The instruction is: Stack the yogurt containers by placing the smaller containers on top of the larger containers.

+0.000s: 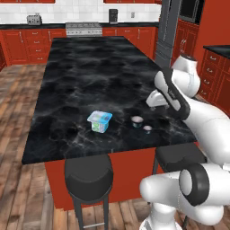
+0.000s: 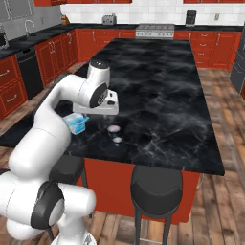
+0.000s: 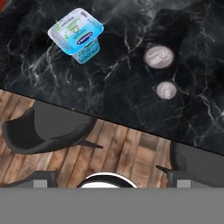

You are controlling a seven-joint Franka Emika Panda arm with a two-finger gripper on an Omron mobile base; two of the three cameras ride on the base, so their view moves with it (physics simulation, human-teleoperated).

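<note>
Overhead, gripper [image 1: 157, 104] above counter, touching nothing, opening unclear

Island counter [image 1: 90, 76], black marble with pale veining, red cabinet base. Three items rest on its top, all near the front edge.

Yogurt tub [image 1: 99, 121]: square rim, light-blue top, white tapered sides, upright on the counter. Taken as landmark.

Larger dark cup [image 1: 137, 120]: round, pale pinkish top, upright, well apart from the tub, on its arm-side flank.

Smaller dark cup [image 1: 147, 129]: just beside the larger cup, not touching, farther from the tub and closer to the counter's front edge.

From the hand camera: tub [image 3: 76, 33], larger cup [image 3: 159, 57], smaller cup [image 3: 166, 90], all standing separately on the marble.
</note>
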